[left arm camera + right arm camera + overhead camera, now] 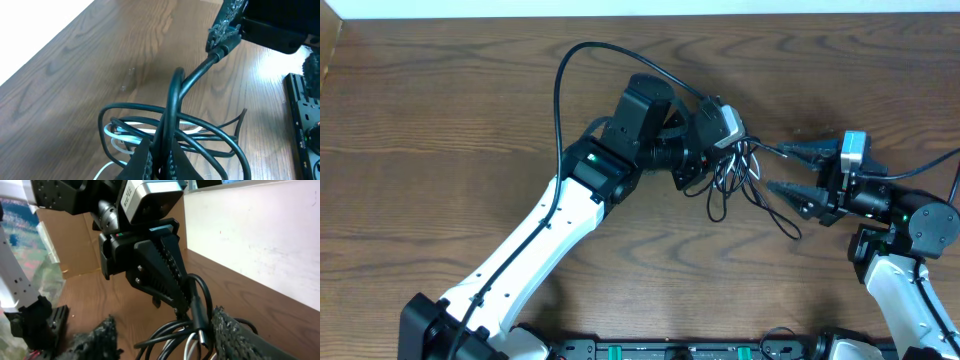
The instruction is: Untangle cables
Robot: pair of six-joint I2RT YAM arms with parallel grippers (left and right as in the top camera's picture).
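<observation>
- A tangle of thin black cables (732, 178) with small end plugs is seen right of the bench's centre, nearer the far edge than the near one. Its loops hang from the left gripper above the brown wooden bench (440, 120).
- A short white cable (116, 140) is held up among the loops, close to the left jaws.
- The left gripper (708, 170) is set at the tangle's left side. Its jaws are clamped tight on the thin black cables, as shown in both wrist views (157, 161) (182, 307).
- The right gripper (775, 168) is placed at the tangle's right side with its jaws held wide apart and nothing pinched between them (165, 340).
- One black strand is arched up from the left jaws, and its plug end is seen against one of the right gripper's fingers (227, 22).
- Bare wood is left from the tangle to the left edge and up to the far edge, where a white wall (620, 6) is met.
- Less room is left toward the right edge, where the right arm stands.
- A thick black cord (560, 90) is looped above the left arm.
</observation>
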